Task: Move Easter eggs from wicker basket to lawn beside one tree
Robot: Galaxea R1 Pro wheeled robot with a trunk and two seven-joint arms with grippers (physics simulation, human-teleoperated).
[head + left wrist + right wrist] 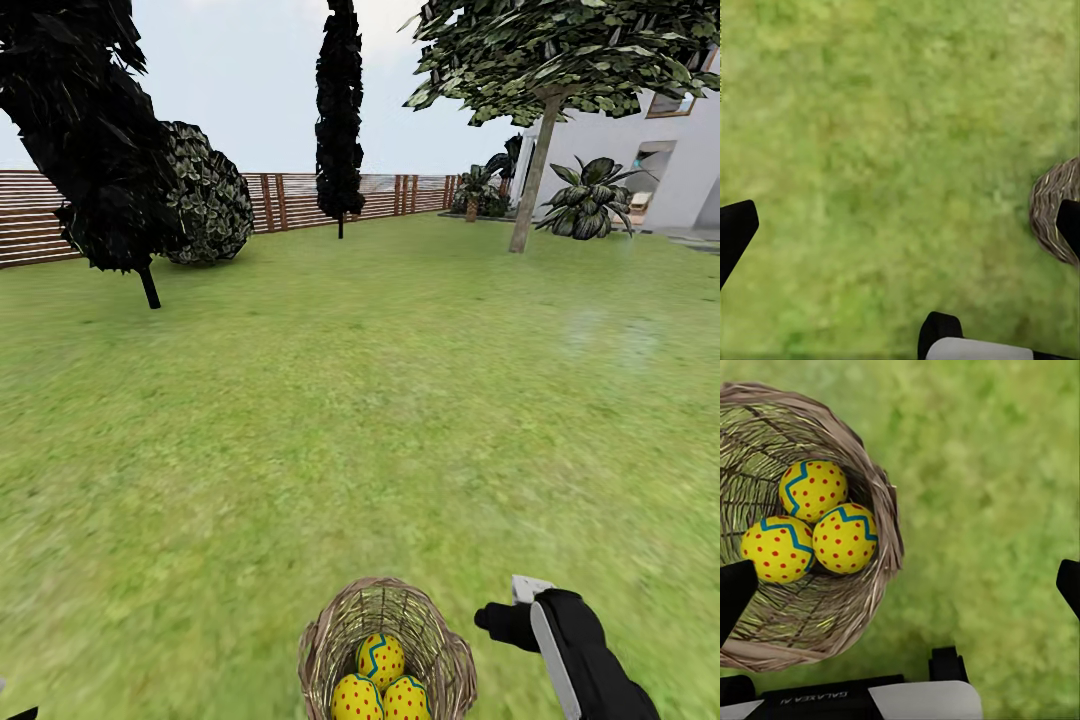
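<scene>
- We see our right arm (585,655) as a glossy black, rounded shell with a pale grey strip running along it.
- Our right tool (900,585) has black finger tips, and behind it a black-and-white housing carries "GALAXEA" lettering.
- Our left tool (900,225) matches: black tips, white housing.

wicker basket (320,650) — lower edge cropped

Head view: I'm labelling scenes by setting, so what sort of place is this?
A simulated fenced back garden: a wide lawn, a wooden slat fence behind dark conical trees, and a white house beside a broad-crowned tree. A wicker basket of Easter eggs sits on the grass.
</scene>
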